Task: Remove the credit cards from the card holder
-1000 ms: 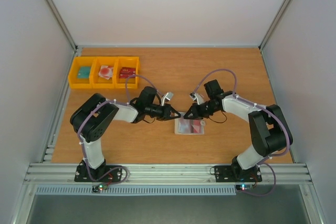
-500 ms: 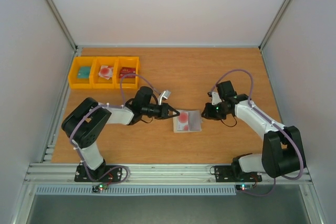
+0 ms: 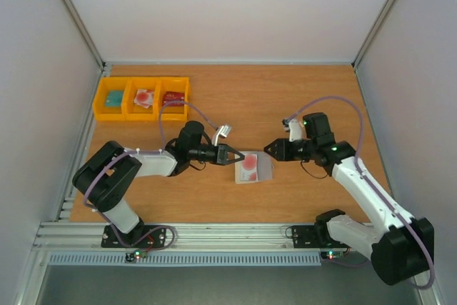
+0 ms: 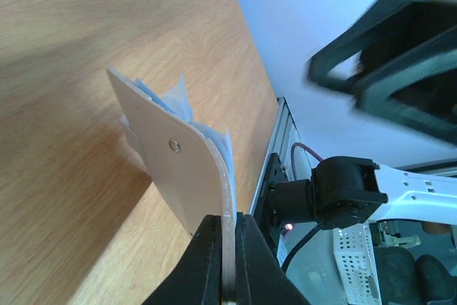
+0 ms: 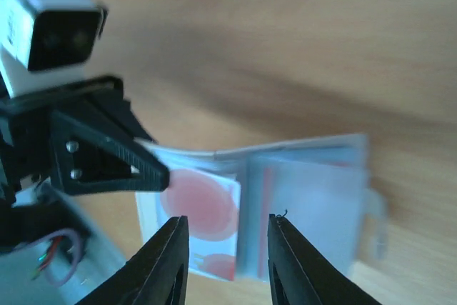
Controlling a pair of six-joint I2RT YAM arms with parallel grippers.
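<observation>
The card holder (image 3: 261,170) is held open above the table between the arms, its pale blue-grey inside showing. A whitish-pink credit card (image 3: 248,163) with red round marks sits in its left pocket. My left gripper (image 3: 240,156) is shut on the left flap's edge and holds that flap tilted up. In the left wrist view the cream-beige flap (image 4: 178,169) with its snap stands in the gripper (image 4: 228,237). My right gripper (image 3: 269,149) is open and empty, just above the holder's right far edge. The right wrist view shows the card (image 5: 200,203) and the holder (image 5: 314,205) beyond the gripper (image 5: 227,230).
Three yellow bins (image 3: 142,98) stand at the far left with cards and small items in them. The left gripper's black finger (image 5: 107,166) shows in the right wrist view. Grey walls close in the table on both sides and at the back.
My right gripper has let go of the holder, drawn back to the right and swung round to face it. My left gripper has risen a little, still holding the flap. The card's red marks now show.
</observation>
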